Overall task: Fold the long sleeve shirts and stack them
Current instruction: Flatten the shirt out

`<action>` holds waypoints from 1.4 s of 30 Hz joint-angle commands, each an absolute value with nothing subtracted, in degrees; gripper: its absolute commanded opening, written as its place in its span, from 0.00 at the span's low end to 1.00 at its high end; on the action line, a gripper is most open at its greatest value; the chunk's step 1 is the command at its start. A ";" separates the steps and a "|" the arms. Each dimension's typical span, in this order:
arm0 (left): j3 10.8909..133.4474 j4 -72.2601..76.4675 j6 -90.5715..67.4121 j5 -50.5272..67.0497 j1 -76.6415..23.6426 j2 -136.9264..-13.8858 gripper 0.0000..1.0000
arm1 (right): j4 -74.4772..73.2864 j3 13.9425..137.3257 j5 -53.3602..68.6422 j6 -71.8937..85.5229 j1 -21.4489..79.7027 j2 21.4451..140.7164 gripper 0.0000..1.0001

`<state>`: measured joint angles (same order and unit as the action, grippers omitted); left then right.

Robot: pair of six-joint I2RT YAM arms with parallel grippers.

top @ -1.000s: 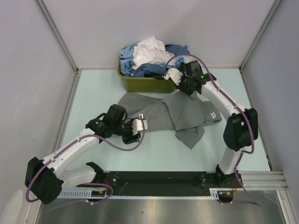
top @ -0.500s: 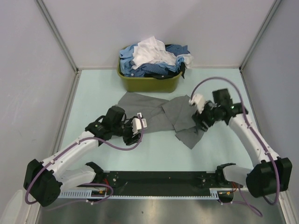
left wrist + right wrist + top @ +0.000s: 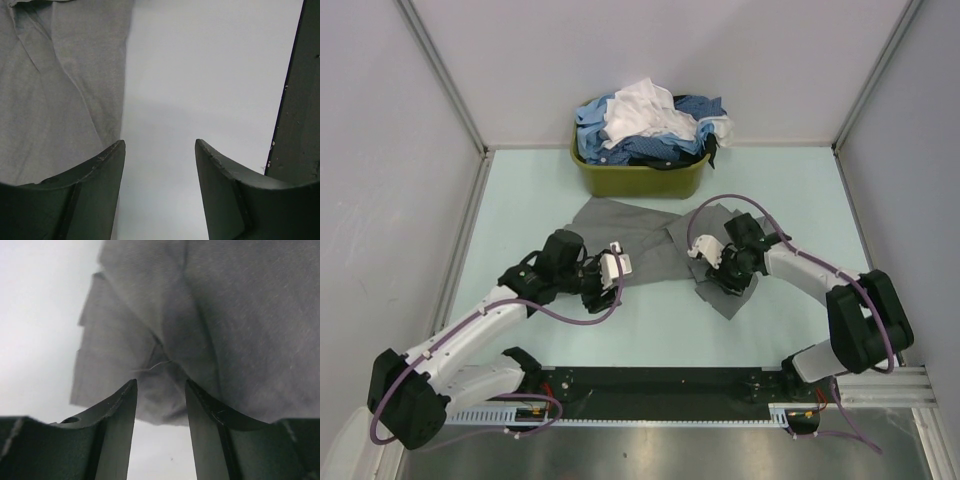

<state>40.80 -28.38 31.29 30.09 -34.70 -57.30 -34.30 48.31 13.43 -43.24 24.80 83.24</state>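
A plain mid-grey long sleeve shirt (image 3: 655,240) lies crumpled on the pale green table in front of the basket. My left gripper (image 3: 610,272) is open and empty at the shirt's left near edge; in the left wrist view the grey cloth (image 3: 55,85) lies beside the left finger, with bare table between the fingers. My right gripper (image 3: 717,280) is open low over the shirt's right near flap; in the right wrist view the cloth edge (image 3: 160,375) lies between the fingertips. Blue, dark blue and white shirts (image 3: 645,125) are heaped in the basket.
An olive-green plastic basket (image 3: 638,180) stands at the back centre against the wall. Grey walls close in the table left, right and back. A black rail (image 3: 660,385) runs along the near edge and shows in the left wrist view (image 3: 300,100).
My right arm has swung from the basket's right rim down and towards me to the shirt's right near flap. My left gripper has barely moved.
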 commanded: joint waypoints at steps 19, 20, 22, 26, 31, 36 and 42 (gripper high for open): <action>37.97 -28.12 29.09 29.36 -34.19 -54.05 0.65 | -25.13 51.50 4.92 -42.01 24.52 86.05 0.22; 38.06 -28.39 29.27 29.36 -34.10 -53.88 0.65 | -26.44 52.20 5.44 -41.92 24.61 85.52 0.17; 38.41 -28.83 29.36 29.36 -34.02 -53.53 0.65 | -31.18 54.31 7.38 -41.75 24.96 83.08 0.11; 39.28 -29.44 29.44 29.09 -33.93 -53.09 0.65 | -38.83 56.77 9.84 -42.27 26.01 77.18 0.00; 41.92 -30.58 28.48 29.79 -31.73 -52.38 0.64 | -49.64 66.41 11.69 -41.84 26.19 70.50 0.00; 47.63 -33.04 28.30 30.15 -29.80 -50.72 0.66 | -59.58 79.08 13.09 -41.31 27.86 63.65 0.00; 53.52 -35.59 29.88 30.76 -29.88 -48.08 0.68 | -64.60 95.52 15.47 -37.63 33.04 55.03 0.00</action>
<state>48.71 -33.78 29.45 28.99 -30.11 -50.46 -58.92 86.02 13.26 -41.39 30.00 61.21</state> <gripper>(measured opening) 0.673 0.012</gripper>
